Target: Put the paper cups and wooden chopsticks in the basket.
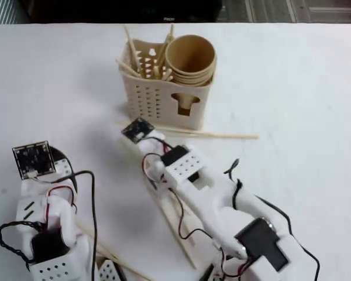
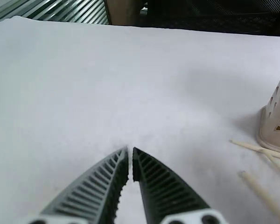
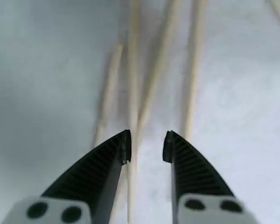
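Tan paper cups (image 1: 190,58), nested into one stack, are seen standing inside the perforated cream basket (image 1: 164,99), with several wooden chopsticks (image 1: 131,50) propped upright beside them in the same basket. Chopsticks are seen lying flat on the white table (image 1: 292,76), just in front of the basket's base and running along it. Farther out on the basket's near side, a loose bundle of chopsticks (image 3: 133,70) is spread on the table directly beneath the right gripper (image 3: 146,144). Its dark ribbed fingers are held parted, with a clear gap between the tips and nothing gripped. The sticks are seen running lengthwise under and ahead of those tips. Well apart from the basket, toward the table's near corner, the left gripper (image 2: 130,161) is held low over bare tabletop. Its fingers are drawn together until the tips almost meet, and nothing is caught between them. Further sticks (image 1: 114,257) are seen lying beside that arm's base, the farthest of all from the basket.
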### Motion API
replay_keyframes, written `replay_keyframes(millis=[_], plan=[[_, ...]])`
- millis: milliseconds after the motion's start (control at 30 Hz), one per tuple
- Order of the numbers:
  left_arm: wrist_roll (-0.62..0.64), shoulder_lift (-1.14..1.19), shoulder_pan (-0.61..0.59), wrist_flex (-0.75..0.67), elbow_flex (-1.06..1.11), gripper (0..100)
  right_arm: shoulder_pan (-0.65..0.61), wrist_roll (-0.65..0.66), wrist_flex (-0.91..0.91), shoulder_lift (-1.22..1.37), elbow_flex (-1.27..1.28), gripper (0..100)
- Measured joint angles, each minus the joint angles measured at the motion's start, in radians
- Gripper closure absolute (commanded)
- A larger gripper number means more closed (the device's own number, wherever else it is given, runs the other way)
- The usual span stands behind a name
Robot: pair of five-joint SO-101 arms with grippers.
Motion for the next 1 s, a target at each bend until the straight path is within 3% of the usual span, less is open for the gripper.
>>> replay_keyframes(millis=[133,333,633,800,1000], plan=[[0.000,0.000,0.000,0.000,0.000,96,0.006,-0.006,0.008,0.029,-0.031,84.7],[0.000,0.000,0.000,0.000,0.000,96,-0.003,-0.063,0.043,0.072,-0.091,74.4],[0.000,0.000,0.000,0.000,0.000,96,-0.032,-0.089,0.021,0.196,-0.146,85.6],[0.000,0.000,0.000,0.000,0.000,96,-0.035,-0.035,-0.002,0.250,-0.155,98.5],[0.000,0.000,0.000,0.000,0.000,96,-0.034,0.009,-0.003,0.264,-0.167,98.1]])
